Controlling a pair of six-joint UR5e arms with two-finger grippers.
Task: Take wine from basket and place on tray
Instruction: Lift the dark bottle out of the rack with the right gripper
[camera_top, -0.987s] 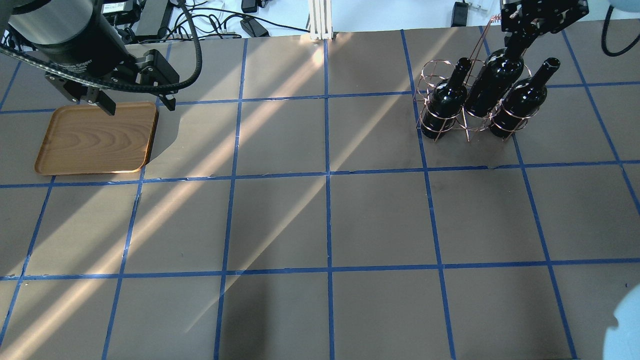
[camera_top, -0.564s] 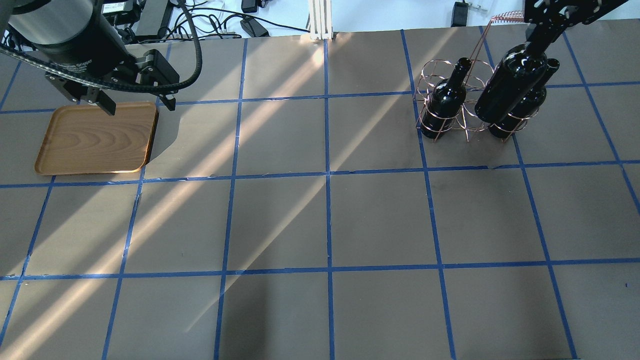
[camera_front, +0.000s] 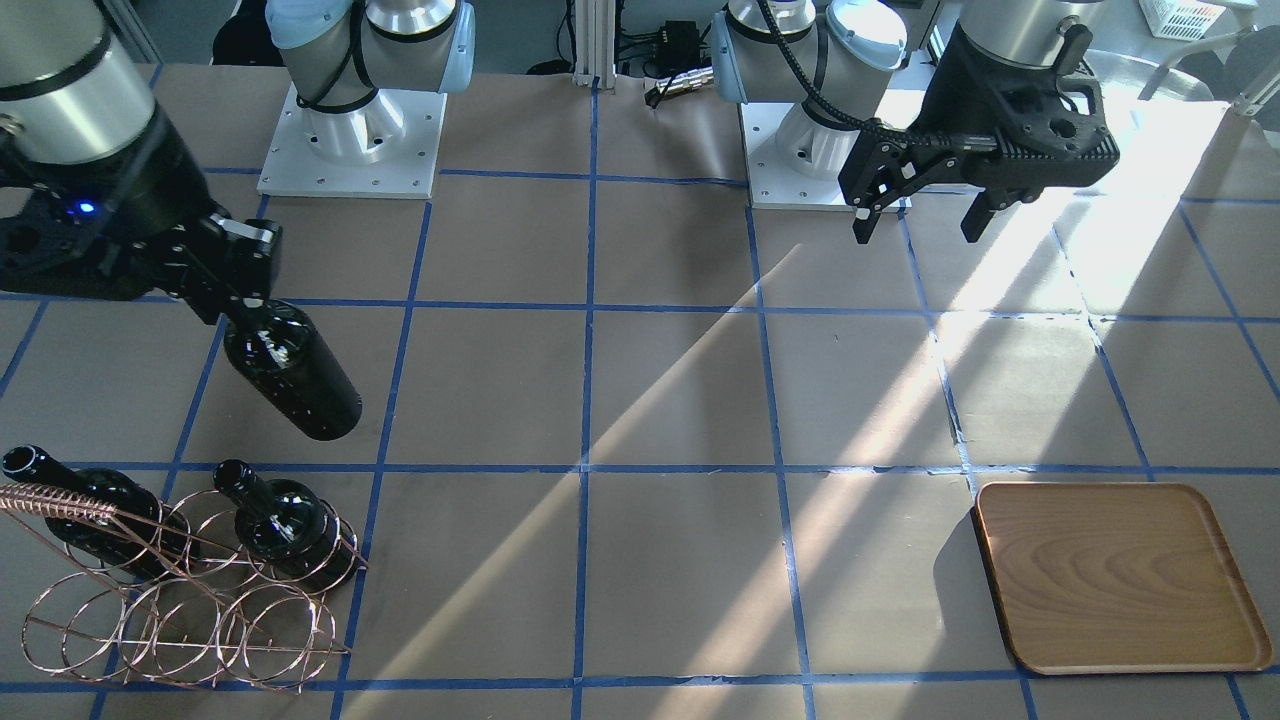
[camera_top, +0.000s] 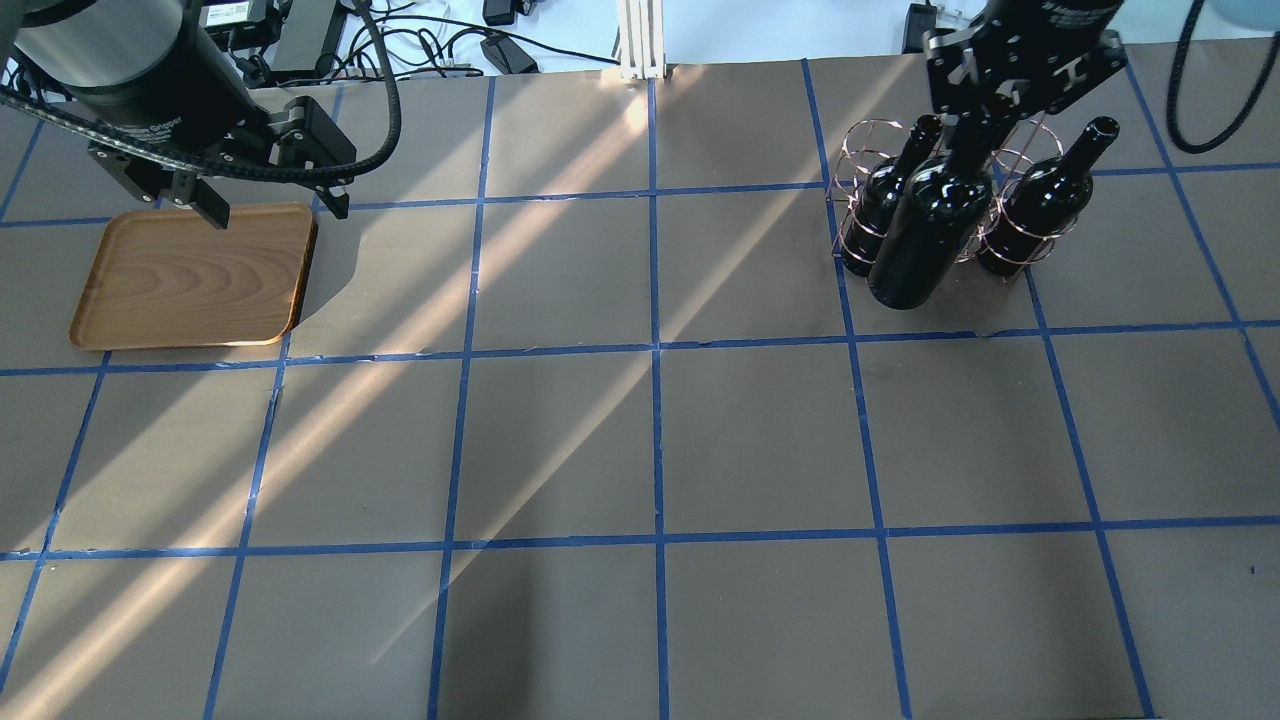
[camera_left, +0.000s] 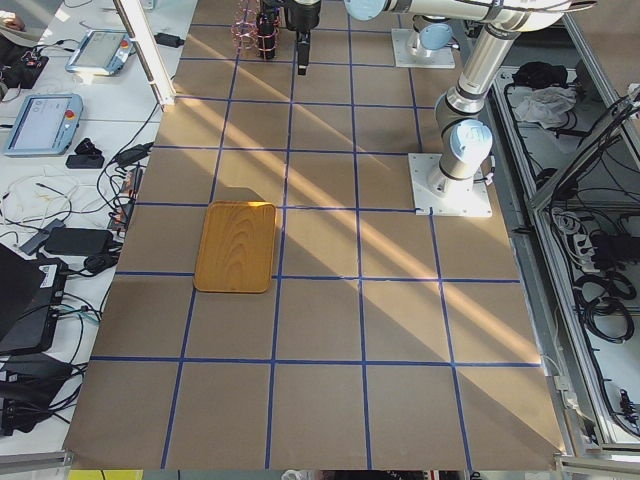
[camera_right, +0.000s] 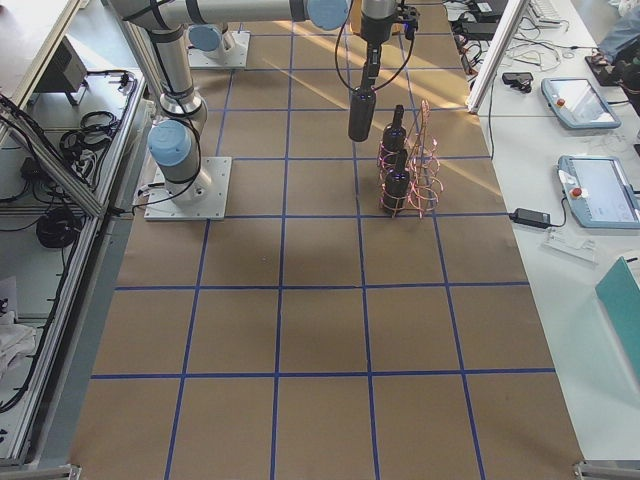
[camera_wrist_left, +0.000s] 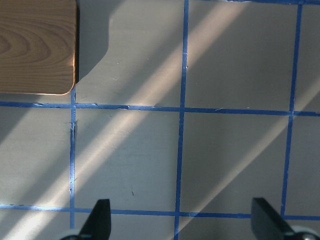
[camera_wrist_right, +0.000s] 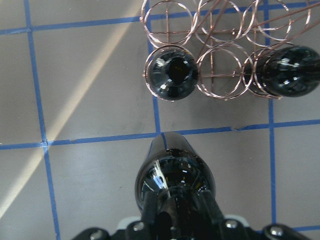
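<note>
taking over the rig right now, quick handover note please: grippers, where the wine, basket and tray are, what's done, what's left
Right gripper: shut on the neck of a wine bottle, held clear of the basket, above the table on the robot's side of it.
Left gripper: open, empty, above the table near the wooden tray.
Two other wine bottles stand in the basket; the tray is empty, far across the table.
Done: one bottle lifted out. Left: carry it over and set it on the tray, perhaps by handing it to the left arm.
</note>
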